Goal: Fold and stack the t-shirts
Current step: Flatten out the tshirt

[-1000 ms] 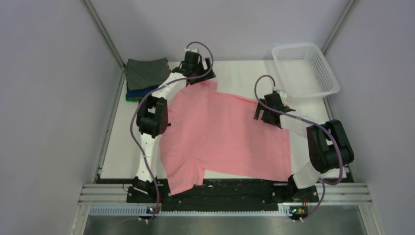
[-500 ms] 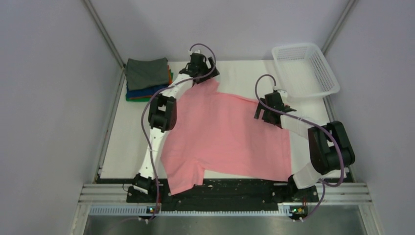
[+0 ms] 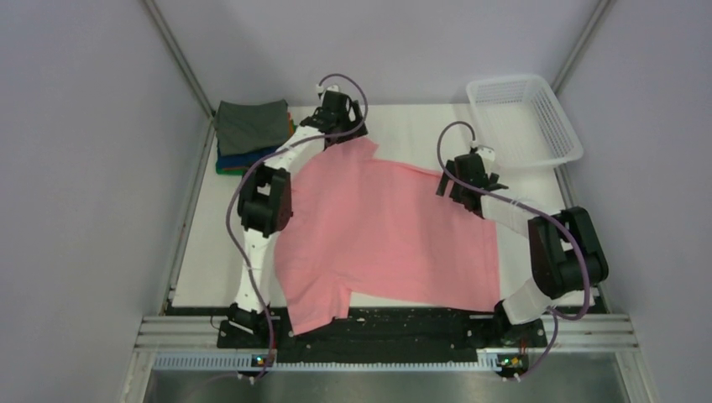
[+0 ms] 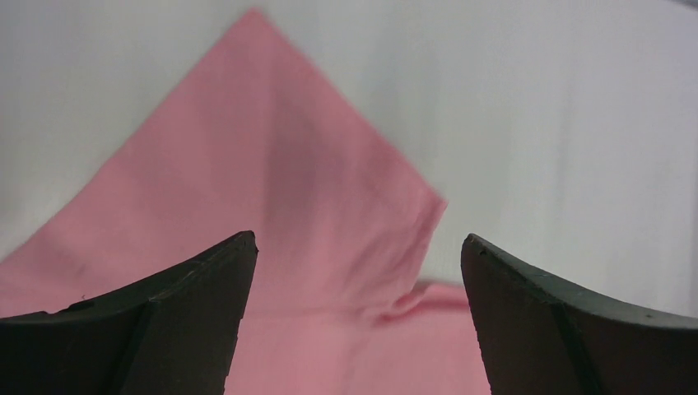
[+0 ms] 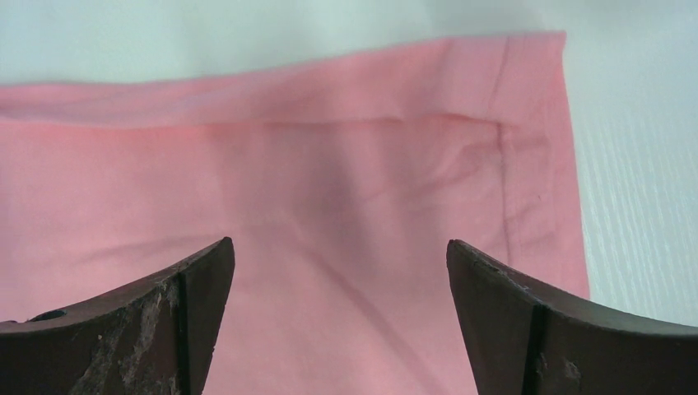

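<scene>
Left gripper [image 4: 358, 247] hovers wide open and empty over the far sleeve tip of the pink t-shirt [image 3: 386, 227], and our right gripper [image 5: 342, 247], jaws just as far apart and holding nothing, sits over its far hem corner. We see the shirt spread flat across the table [image 3: 403, 122], with the folded stack [image 3: 250, 126] at the far left. We reckon a shallow pinch is the danger: catch one layer only, or lift unevenly, and the fold drags crooked and bunches.

White arm links [image 3: 249, 273], black joints [image 3: 265, 201], purple cables [image 3: 340, 76], dark fingers [image 4: 148, 329]
</scene>
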